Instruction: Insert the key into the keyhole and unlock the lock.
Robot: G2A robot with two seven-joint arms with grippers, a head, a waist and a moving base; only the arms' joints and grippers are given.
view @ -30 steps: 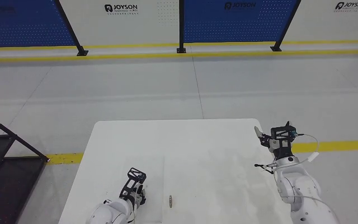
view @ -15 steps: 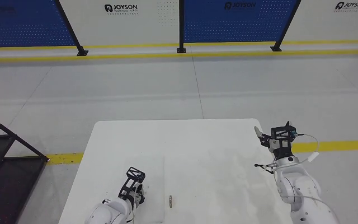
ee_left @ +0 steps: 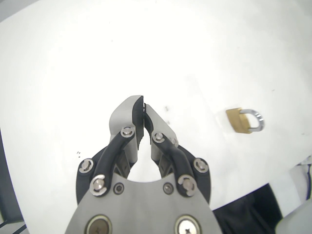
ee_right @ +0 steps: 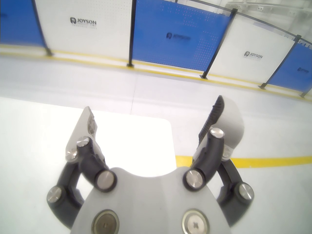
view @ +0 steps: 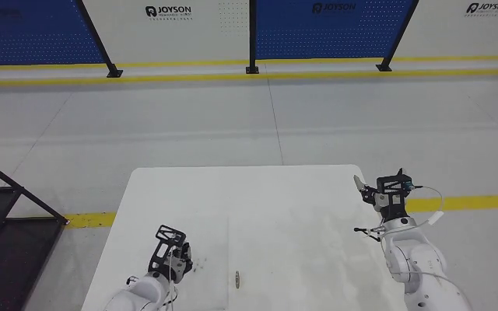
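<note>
A small brass padlock (ee_left: 240, 121) with a silver shackle stands on its narrow edge on the white table (ee_left: 170, 37), off to the side of my left gripper (ee_left: 144, 105). In the top view the padlock (view: 236, 279) sits near the front edge, right of the left gripper (view: 177, 260). That gripper is shut, pads pressed together, and I cannot make out anything thin between them. My right gripper (ee_right: 156, 120) is open and empty above the table's far right corner, also seen in the top view as the right gripper (view: 383, 188).
Small dark specks (ee_left: 167, 108) mark the table just beside the left fingertips. The table's front edge (ee_left: 243, 196) runs close behind the left gripper. A black frame (view: 23, 210) stands off the table's left side.
The left gripper has shifted left and slightly away from the padlock over the last half second. The right arm and the padlock have not moved.
</note>
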